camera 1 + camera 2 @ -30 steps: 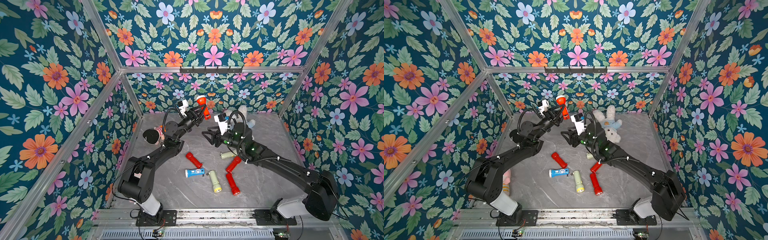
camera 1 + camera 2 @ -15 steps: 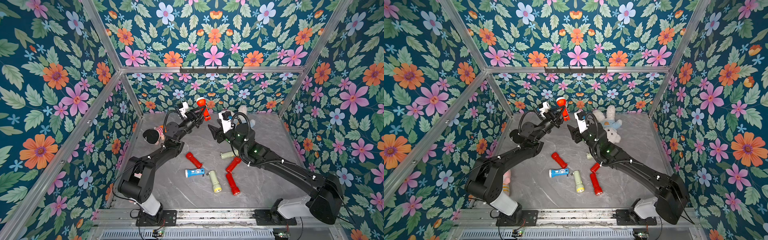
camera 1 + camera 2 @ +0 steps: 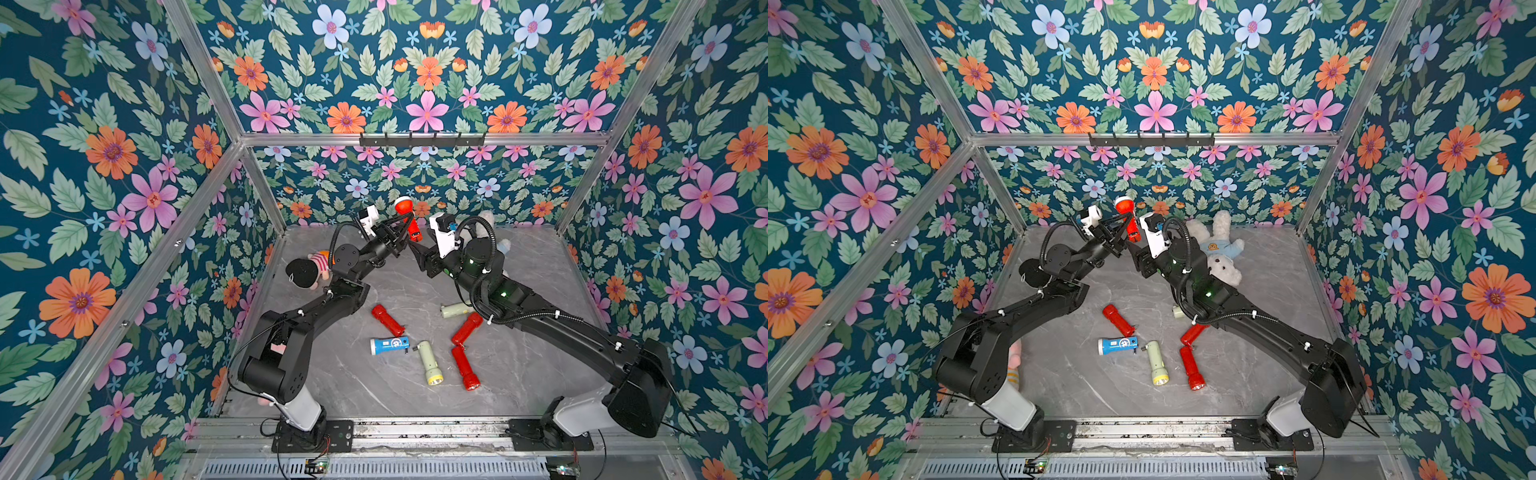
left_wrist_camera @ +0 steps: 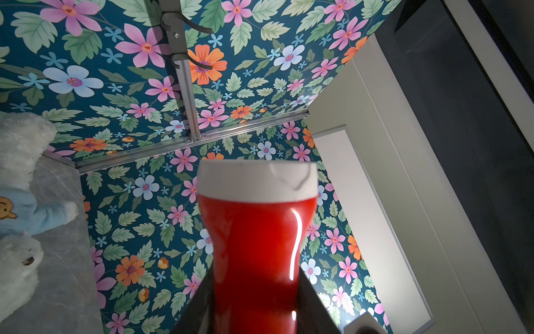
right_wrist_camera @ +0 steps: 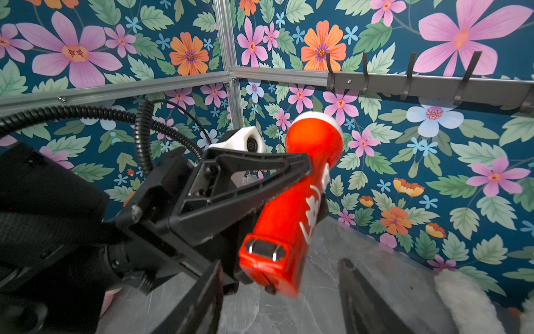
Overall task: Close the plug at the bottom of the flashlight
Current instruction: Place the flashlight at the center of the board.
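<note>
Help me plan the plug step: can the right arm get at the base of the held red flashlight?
Probably yes: the open right pincer sits just off the flashlight's base, nothing between; left pincer grips higher.

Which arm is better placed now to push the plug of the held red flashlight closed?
Right. The left gripper is shut on the red flashlight, holding it raised; the open right gripper is free and faces its plug end.
</note>
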`<control>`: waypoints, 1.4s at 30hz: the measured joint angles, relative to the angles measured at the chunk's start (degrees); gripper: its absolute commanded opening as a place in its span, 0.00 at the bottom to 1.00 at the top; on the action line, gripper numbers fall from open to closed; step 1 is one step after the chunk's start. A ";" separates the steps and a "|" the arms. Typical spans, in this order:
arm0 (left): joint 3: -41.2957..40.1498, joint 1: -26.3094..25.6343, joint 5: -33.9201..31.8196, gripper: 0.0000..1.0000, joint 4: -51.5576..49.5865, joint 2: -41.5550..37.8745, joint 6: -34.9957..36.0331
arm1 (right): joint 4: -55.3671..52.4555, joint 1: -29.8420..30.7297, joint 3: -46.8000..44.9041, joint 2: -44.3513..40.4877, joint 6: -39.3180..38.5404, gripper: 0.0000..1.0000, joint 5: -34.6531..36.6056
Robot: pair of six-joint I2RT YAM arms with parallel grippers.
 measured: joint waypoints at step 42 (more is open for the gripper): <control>-1.51 -1.09 -2.71 0.30 1.18 1.86 -2.73 | -3.48 -2.51 4.68 6.03 -2.84 0.13 1.09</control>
